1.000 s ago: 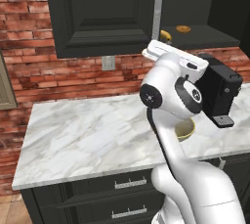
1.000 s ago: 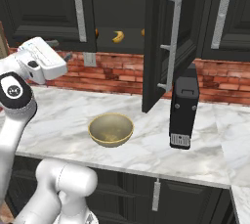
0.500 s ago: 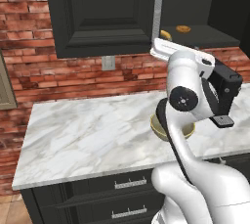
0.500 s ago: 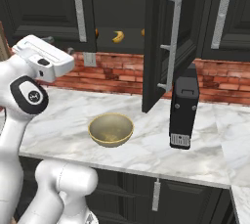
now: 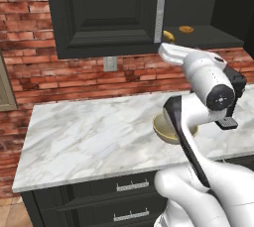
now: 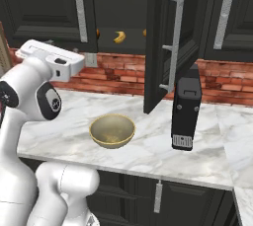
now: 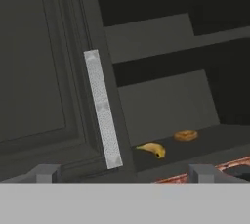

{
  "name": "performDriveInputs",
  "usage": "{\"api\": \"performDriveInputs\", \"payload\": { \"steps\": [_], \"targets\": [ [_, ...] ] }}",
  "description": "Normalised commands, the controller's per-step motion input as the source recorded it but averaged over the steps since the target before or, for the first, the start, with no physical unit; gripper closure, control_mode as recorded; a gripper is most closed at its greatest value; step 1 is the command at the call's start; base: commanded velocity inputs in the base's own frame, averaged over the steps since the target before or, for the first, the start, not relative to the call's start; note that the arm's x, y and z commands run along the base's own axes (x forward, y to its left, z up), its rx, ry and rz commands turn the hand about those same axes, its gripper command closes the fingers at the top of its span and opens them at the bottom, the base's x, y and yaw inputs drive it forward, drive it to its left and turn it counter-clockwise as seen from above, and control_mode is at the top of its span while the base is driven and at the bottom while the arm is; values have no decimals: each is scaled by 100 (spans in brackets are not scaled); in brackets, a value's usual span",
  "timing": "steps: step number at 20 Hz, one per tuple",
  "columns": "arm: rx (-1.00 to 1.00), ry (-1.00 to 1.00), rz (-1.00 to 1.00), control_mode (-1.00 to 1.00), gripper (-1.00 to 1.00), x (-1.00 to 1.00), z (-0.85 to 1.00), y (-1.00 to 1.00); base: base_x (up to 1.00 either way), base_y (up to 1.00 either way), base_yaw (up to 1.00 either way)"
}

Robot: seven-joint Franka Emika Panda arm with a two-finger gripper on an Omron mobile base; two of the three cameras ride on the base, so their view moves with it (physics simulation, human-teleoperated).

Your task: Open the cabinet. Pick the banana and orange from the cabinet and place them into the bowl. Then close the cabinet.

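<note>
While the jaws are gaping wide and empty, the small curved yellow banana [image 7: 152, 149] is sitting on the black cabinet [image 7: 44, 81] shelf, probably light, soft, best pinched gently mid-length.

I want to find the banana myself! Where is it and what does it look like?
Look up at the big black cabinet above the marble counter, where one door hangs open. On its bottom shelf lies the banana, small, curved and yellow with dark tips. The orange-brown lump beside it is flat and roundish, not long and bent.
</note>
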Motion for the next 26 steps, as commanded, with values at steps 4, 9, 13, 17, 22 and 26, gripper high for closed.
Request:
{"api": "performDriveInputs", "payload": {
  "steps": [4,9,13,17,22,26],
  "targets": [
    [-2,5,18,-100,-100,0,0,0,0,0,0],
    [-1,1,12,-100,-100,0,0,0,0,0,0],
    [0,-6,0,-100,-100,0,2,0,0,0,0],
    [0,-15,0,-100,-100,0,9,3,0,0,0],
    [0,-10,0,-100,-100,11,6,13,0,0,0],
    [0,-1,0,-100,-100,37,0,4,0,0,0]
  ]
}}
